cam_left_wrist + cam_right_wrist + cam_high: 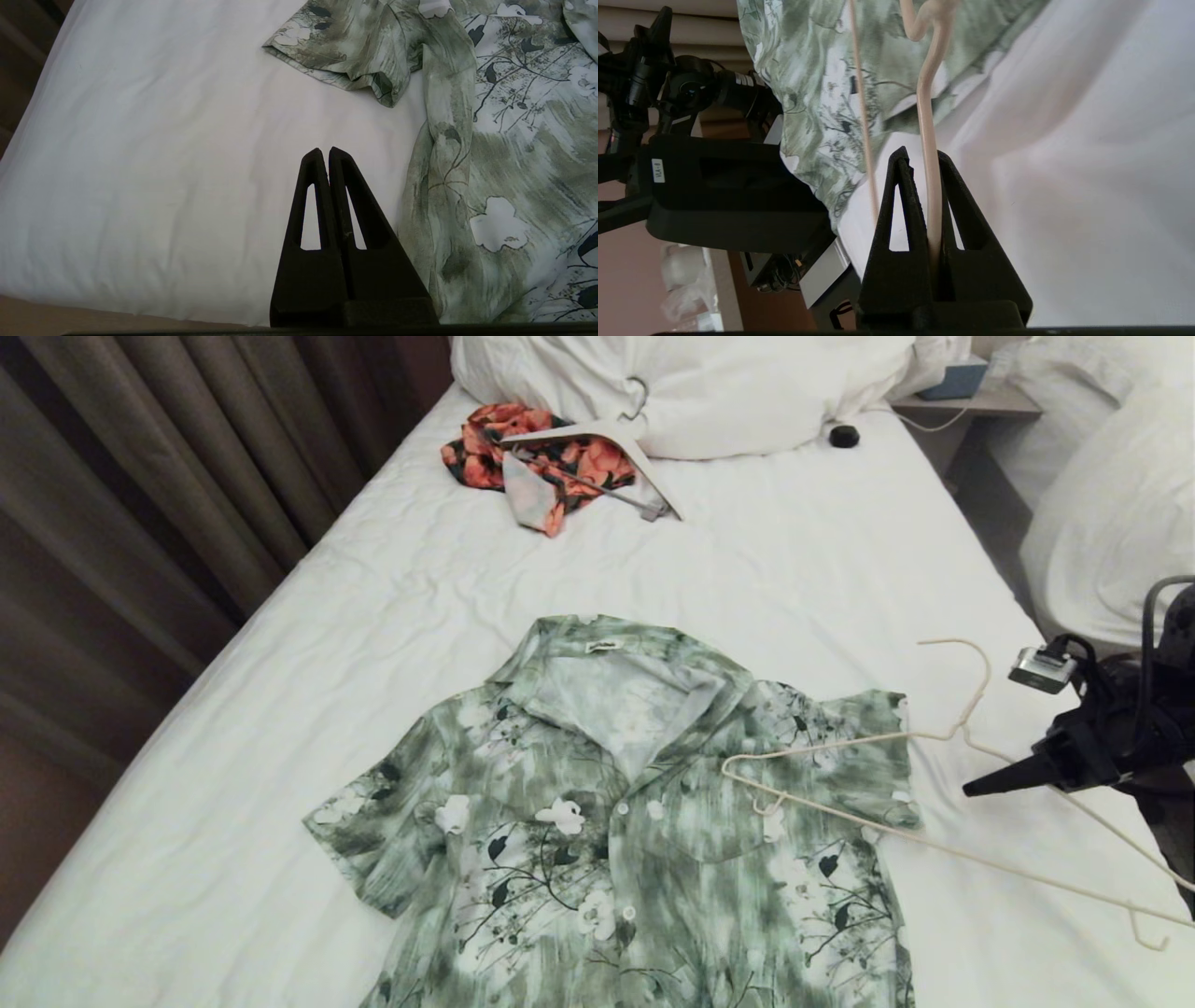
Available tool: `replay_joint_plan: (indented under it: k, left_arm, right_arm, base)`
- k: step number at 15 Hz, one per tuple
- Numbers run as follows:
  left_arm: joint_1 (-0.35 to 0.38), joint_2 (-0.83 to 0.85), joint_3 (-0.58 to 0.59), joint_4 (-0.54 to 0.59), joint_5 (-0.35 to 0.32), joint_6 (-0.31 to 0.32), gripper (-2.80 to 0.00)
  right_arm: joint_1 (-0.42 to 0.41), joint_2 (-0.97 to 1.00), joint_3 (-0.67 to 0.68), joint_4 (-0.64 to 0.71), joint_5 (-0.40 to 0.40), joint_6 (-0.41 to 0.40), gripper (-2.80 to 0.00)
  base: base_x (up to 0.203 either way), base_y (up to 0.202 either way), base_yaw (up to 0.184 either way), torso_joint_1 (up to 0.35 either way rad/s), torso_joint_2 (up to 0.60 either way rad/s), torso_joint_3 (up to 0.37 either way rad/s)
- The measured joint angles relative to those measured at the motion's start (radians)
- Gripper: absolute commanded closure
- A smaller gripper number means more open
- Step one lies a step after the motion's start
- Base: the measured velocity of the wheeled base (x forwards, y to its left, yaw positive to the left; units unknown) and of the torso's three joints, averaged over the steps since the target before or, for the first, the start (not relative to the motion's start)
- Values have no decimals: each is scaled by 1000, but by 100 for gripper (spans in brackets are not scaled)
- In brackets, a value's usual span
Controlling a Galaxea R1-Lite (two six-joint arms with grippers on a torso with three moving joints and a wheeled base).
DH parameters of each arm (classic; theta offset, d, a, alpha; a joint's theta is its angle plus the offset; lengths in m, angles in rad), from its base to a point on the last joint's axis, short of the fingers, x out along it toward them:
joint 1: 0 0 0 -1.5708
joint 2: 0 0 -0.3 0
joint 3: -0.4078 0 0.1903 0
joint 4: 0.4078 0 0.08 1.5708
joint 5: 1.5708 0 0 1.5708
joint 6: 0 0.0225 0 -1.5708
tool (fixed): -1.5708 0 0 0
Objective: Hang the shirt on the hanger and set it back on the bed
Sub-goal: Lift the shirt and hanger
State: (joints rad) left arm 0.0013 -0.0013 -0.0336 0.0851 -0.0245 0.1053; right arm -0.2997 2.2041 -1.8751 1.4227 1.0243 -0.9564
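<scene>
The green and white floral shirt [635, 821] lies flat, collar open, on the bed [803, 579]. The cream wire hanger [840, 745] rests with one end over the shirt's shoulder, its hook pointing toward the pillows. At the bed's right side my right gripper [976, 789] is shut on the hanger's wire. In the right wrist view the hanger [927, 116] runs straight between the closed jaws of the right gripper [922, 153]. My left gripper [324, 150] is shut and empty over bare sheet [163, 140], beside the shirt's sleeve [504, 140]. It is outside the head view.
An orange and black garment [560, 462] with a thicker white hanger [644, 457] lies near the pillow [728, 383]. A small black object [844, 435] sits by the pillow. A nightstand [971, 401] and a second bed [1111, 523] stand right. Curtains [140, 476] hang left.
</scene>
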Motion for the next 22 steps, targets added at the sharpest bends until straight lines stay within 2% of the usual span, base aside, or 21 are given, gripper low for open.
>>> replay_joint_plan:
  k: [3, 7, 11, 14, 16, 18, 20, 22]
  left_arm:
    - [0, 0, 0, 0, 0, 0, 0]
    - [0, 0, 0, 0, 0, 0, 0]
    - [0, 0, 0, 0, 0, 0, 0]
    - [0, 0, 0, 0, 0, 0, 0]
    - [0, 0, 0, 0, 0, 0, 0]
    - [0, 0, 0, 0, 0, 0, 0]
    - [0, 0, 0, 0, 0, 0, 0]
    - [0, 0, 0, 0, 0, 0, 0]
  right_arm:
    - [-20, -66, 9, 20, -13, -13, 0]
    - [-34, -185, 78, 32, -20, -87, 0]
    - [-43, -322, 181, 48, 61, -184, 0]
    - [-48, -414, 271, 27, 85, -299, 0]
    - [-41, -469, 345, -26, 112, -358, 0]
    - [-18, -522, 423, -144, 138, -394, 0]
    - [13, -554, 460, -268, 151, -399, 0]
    - [32, -568, 467, -288, 154, -397, 0]
  base:
    - [0, 0, 0, 0, 0, 0]
    - [0, 0, 0, 0, 0, 0]
    - [0, 0, 0, 0, 0, 0]
    - [0, 0, 0, 0, 0, 0]
    - [0, 0, 0, 0, 0, 0]
    - [0, 0, 0, 0, 0, 0]
    - [0, 0, 0, 0, 0, 0]
    - [0, 0, 0, 0, 0, 0]
